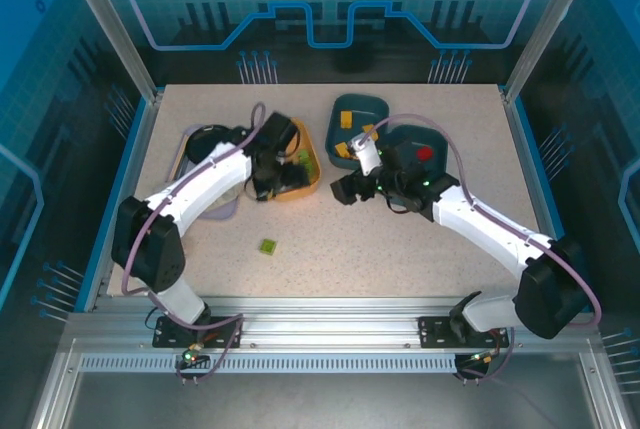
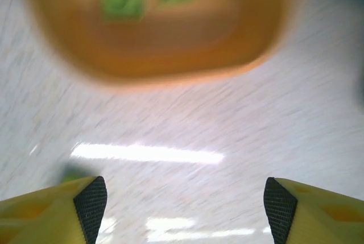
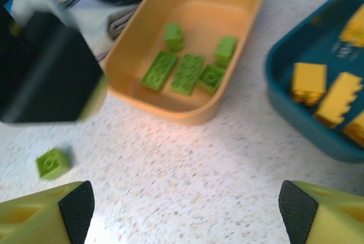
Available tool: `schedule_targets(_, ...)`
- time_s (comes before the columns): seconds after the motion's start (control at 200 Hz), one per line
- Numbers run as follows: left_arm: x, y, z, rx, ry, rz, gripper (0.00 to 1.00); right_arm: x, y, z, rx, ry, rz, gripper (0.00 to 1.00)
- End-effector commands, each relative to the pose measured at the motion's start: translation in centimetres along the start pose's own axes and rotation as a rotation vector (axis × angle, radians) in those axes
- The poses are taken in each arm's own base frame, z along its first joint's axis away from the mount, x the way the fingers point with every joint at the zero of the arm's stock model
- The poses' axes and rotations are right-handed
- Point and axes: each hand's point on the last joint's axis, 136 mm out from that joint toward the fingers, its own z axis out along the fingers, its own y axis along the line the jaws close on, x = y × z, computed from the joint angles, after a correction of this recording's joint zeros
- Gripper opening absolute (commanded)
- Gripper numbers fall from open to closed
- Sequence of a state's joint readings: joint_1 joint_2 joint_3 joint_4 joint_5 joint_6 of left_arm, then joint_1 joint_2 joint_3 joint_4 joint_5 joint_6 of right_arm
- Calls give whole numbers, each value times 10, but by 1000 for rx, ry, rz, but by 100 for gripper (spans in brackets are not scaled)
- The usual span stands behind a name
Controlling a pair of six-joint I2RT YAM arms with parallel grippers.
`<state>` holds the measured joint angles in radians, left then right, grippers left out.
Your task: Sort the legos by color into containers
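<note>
Left gripper: I see its jaws wide apart with nothing between them [image 2: 185, 207], bare table below. From above it sits at the lower left edge of the orange bin [image 1: 272, 181].
Right gripper: its jaws also stand wide apart and hold nothing [image 3: 186, 207]. In the top view it is at the centre of the frame [image 1: 348, 189], just right of the orange bin.
Orange bin: centre-left of the top view [image 1: 318, 171]. My right wrist camera shows it at upper centre [image 3: 239, 5]. It is blurred across the top of the left wrist view [image 2: 170, 56].
Green bricks: five lie inside the orange bin [image 3: 187, 73].
Loose green brick: on the table at lower centre-left of the top view [image 1: 268, 246], well apart from the bins. It is at lower left in the right wrist view [image 3: 52, 162].
Upper teal bin: top centre from above [image 1: 380, 104], right edge of the right wrist view [image 3: 284, 107].
Yellow bricks: inside the upper teal bin [image 3: 310, 82].
Right teal bin: just right of the upper one [image 1: 410, 134], partly behind my right arm.
Red brick: inside the right teal bin [image 1: 425, 153].
</note>
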<state>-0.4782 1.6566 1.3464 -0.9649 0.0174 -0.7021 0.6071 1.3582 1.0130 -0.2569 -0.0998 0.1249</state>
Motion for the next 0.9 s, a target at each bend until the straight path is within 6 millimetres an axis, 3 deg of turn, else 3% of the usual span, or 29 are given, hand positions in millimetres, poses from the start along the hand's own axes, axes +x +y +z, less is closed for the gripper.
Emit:
schedule_targets(0.0, 54, 39, 23, -86, 174, -81, 77, 23, 35, 4, -132, 61, -79, 87)
schedule_targets(0.095, 71, 53, 33, -90, 194, -198, 79, 35, 54, 10, -206, 104, -102, 87)
schedule_targets(0.245, 69, 61, 33, -127, 190, -330, 85, 51, 75, 17, -277, 157, -133, 87)
schedule_targets(0.41, 75, 53, 48, -65, 224, -594, 85, 58, 83, 18, -287, 175, -143, 86)
schedule_targets(0.57, 69, 64, 51, -73, 141, -778, 84, 60, 84, 12, -295, 168, -143, 86)
schedule_targets(0.745, 63, 69, 62, -75, 113, -842, 78, 64, 85, 9, -301, 178, -151, 86)
schedule_targets(0.895, 70, 82, 75, -115, 105, -856, 66, 62, 85, 6, -314, 174, -152, 86)
